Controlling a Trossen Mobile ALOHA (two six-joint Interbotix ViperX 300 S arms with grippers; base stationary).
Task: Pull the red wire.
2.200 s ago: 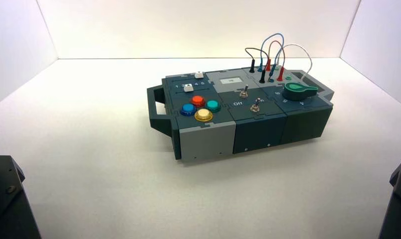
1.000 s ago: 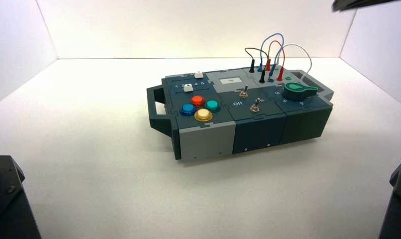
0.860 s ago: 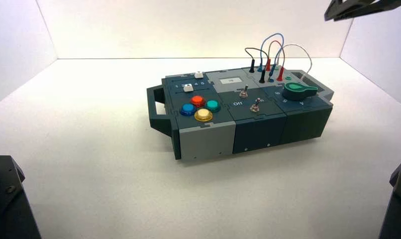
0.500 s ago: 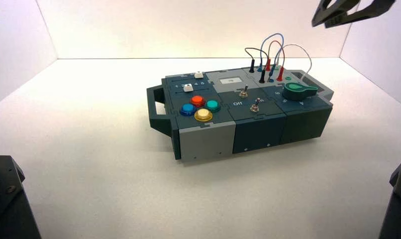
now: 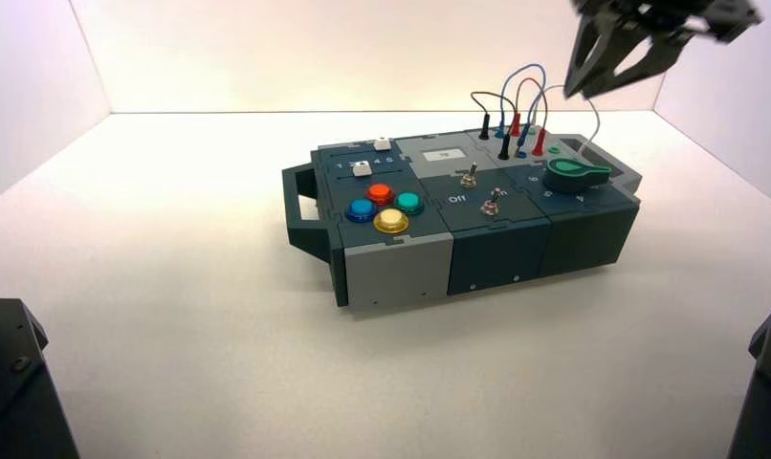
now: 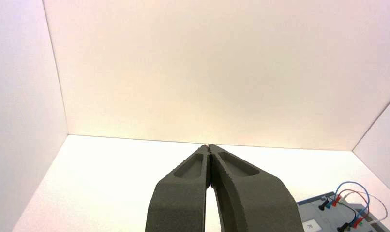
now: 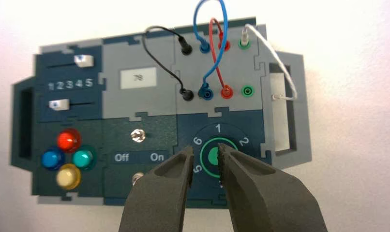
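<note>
Red wire [image 7: 214, 53]: thin arch plugged into two red sockets on the far grey panel of the box [image 5: 401, 263], between blue wire [image 7: 207, 29] and white wire [image 7: 275, 58]; span running near-to-far across the panel. Right gripper [image 5: 611, 72]: parted slightly, holding nothing, hovering above and just right of the arch, which lies ahead of the fingertips, beyond the green knob [image 7: 213, 155]. Probably nearest arm. Left gripper [image 6: 209, 148]: pressed closed, empty, well apart.
</note>
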